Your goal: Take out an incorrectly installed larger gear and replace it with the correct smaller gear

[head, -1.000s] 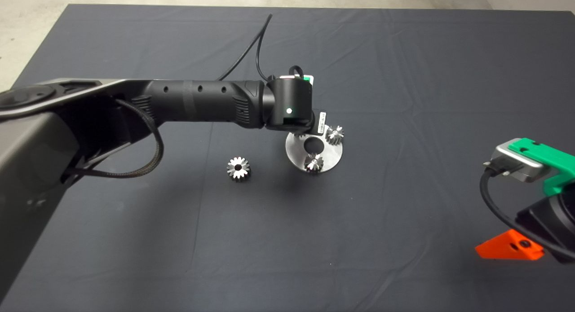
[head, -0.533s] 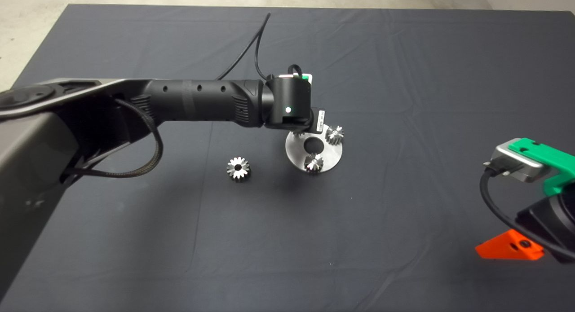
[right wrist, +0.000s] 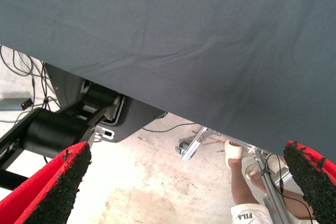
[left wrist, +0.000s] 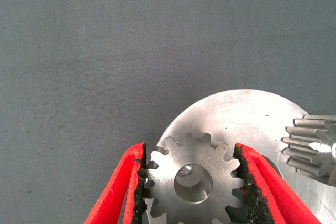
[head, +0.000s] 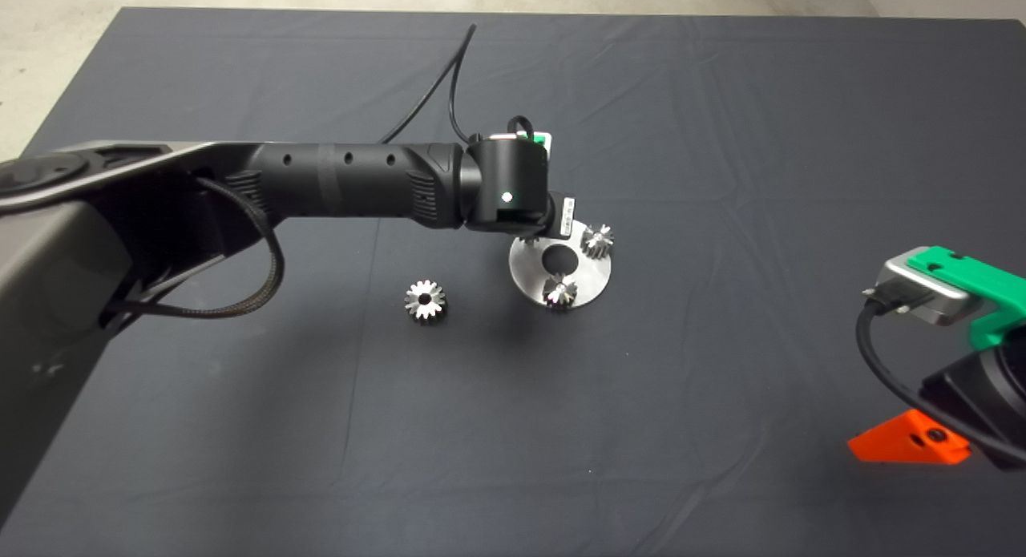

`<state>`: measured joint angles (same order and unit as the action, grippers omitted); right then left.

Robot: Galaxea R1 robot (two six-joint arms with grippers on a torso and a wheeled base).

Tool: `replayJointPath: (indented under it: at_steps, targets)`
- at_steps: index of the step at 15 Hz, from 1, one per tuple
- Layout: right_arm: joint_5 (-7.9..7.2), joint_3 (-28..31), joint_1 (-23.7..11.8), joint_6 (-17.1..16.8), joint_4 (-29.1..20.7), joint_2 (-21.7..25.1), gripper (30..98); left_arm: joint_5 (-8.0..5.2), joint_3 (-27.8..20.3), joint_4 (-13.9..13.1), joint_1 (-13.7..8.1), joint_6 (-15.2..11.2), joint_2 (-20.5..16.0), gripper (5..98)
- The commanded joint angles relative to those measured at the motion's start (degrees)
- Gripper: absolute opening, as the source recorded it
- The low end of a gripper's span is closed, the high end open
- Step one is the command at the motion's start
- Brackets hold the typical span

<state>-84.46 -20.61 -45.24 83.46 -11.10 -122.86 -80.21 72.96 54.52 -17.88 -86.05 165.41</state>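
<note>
From above, the left arm's black wrist hides the left pincer [left wrist: 189, 149] and whatever it holds. Only that arm's own camera shows them. There the two red fingers [left wrist: 118, 187] press their black pads against opposite teeth of the smaller gear [left wrist: 173, 174], gripping it. The gear lies flat on a round steel plate [left wrist: 236, 114], and its lower part is cut off at the frame edge. Whether it is fully seated cannot be made out.

Just beyond one finger, a second small gear [left wrist: 315, 148] stands on the same plate, also cut off. From above, a third [head: 560, 288] stands at the plate's near rim. The larger gear [head: 425, 299] lies alone on the mat [head: 721, 140], well apart from the pincer, on the arm's side of the plate.

Since a second ago, the left wrist has shifted slightly back along its arm. The gears and plate have not moved.

The right pincer [right wrist: 189, 153] waits, wide open and empty, past the mat's edge, far from the work. The mat is dark, creased cloth. Pale concrete floor [head: 48, 28] borders it. Below the right pincer are cables, a black machine base and a person's leg [right wrist: 247, 192].
</note>
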Motion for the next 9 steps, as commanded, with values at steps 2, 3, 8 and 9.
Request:
replayJointPath:
  at_steps: [2, 3, 8, 9]
  targets:
    - [0.08, 0.2, -0.7, 0.0, -1.3, 0.0, 96.8, -0.29, -1.0, 1.1, -0.8, -1.0, 0.9, 38.3]
    - [0.08, 0.2, -0.7, 0.0, -1.3, 0.0, 96.8, -0.29, -0.9, 1.1, -0.8, -1.0, 0.9, 38.3]
    - [0.08, 0.2, -0.7, 0.0, -1.4, 0.0, 96.8, -0.29, -0.6, 1.2, -0.8, -0.9, 0.5, 38.3]
    - [0.08, 0.2, -0.7, 0.0, -1.4, 0.1, 96.8, -0.29, -0.6, 1.2, -0.8, -0.9, 0.5, 38.4]
